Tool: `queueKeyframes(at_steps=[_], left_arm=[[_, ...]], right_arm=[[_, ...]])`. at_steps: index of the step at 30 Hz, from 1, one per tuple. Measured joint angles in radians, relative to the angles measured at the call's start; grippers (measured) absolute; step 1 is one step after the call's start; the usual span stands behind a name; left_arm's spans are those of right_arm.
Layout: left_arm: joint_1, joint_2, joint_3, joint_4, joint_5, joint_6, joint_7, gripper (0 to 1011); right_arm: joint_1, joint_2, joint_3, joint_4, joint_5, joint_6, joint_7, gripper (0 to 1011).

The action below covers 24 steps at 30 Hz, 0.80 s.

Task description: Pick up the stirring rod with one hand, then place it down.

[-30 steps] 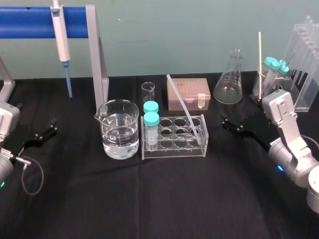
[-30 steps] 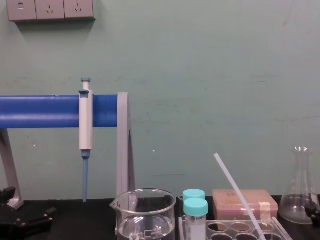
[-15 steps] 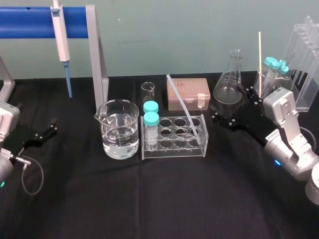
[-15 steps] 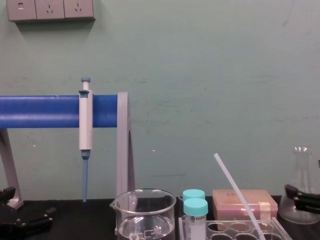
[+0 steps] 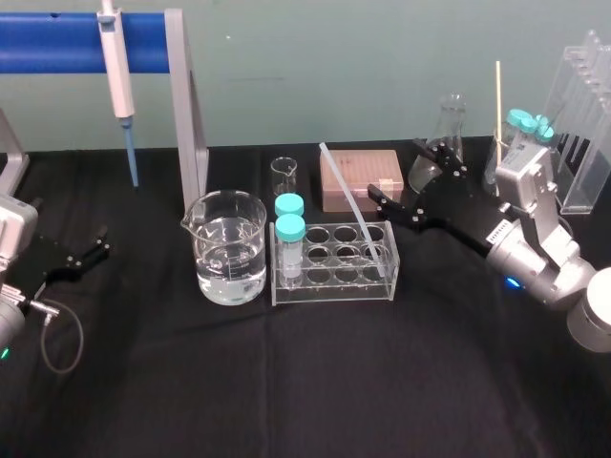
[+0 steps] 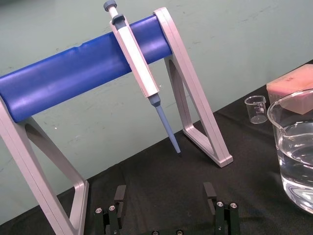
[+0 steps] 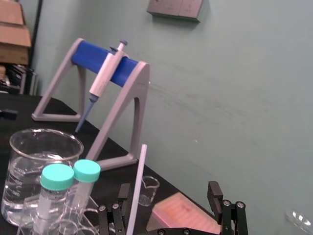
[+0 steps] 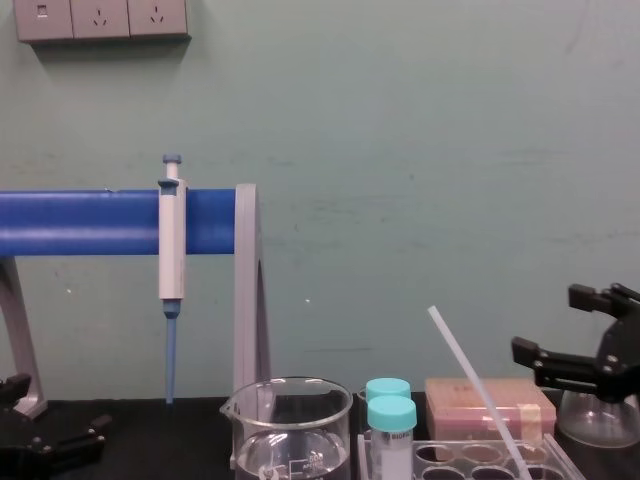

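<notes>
Nothing of the task is finished: the stirring rod [image 5: 342, 186] has not been lifted. Its lower end sits in a well at the right end of the clear rack [image 5: 334, 279], which stands about the middle of the surface [image 5: 305, 382], beside the beaker [image 5: 227, 250] of water. From there the rod leans up and back towards the far edge, its upper end free in the air in front of the pink box [image 5: 361, 178].

The right hand [image 5: 392, 169] is reaching in from the right edge, raised above the surface and level with the rod's upper stretch. Its fingers are spread wide and hold nothing. In the right wrist view the rod [image 7: 138, 186] stands inside the gap of that hand [image 7: 168, 196], close to one finger and clear of the other; whether it touches that finger I cannot tell. From the chest view the hand [image 8: 548, 320] looks short of the rod [image 8: 470, 372], to its right.

My reading is that this is the middle of the approach, still some way ahead of the grasp. Closing on the rod, drawing it out of the rack and setting it down are all left to do.

The left hand [image 5: 98, 242] lies idle near the left edge, its fingers [image 6: 120, 195] likewise parted and empty.
</notes>
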Motion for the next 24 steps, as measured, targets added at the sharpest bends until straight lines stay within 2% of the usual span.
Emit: queueKeyframes(at_steps=[6, 15, 21, 22, 24], left_arm=[[0.0, 0.0, 0.0, 0.0, 0.0, 0.0, 0.0, 1000], [0.0, 0.0, 0.0, 0.0, 0.0, 0.0, 0.0, 1000], [0.0, 0.0, 0.0, 0.0, 0.0, 0.0, 0.0, 1000], [0.0, 0.0, 0.0, 0.0, 0.0, 0.0, 0.0, 1000], [0.0, 0.0, 0.0, 0.0, 0.0, 0.0, 0.0, 1000]], right_arm=[[0.054, -0.032, -0.003, 0.069, 0.02, -0.022, 0.073, 1004], [0.169, -0.096, -0.008, 0.234, 0.064, -0.044, 0.225, 1004], [0.212, -0.126, -0.01, 0.306, 0.081, -0.05, 0.287, 1004], [0.232, -0.143, -0.01, 0.343, 0.093, -0.05, 0.322, 1004], [0.244, -0.153, -0.01, 0.366, 0.103, -0.049, 0.347, 1004]])
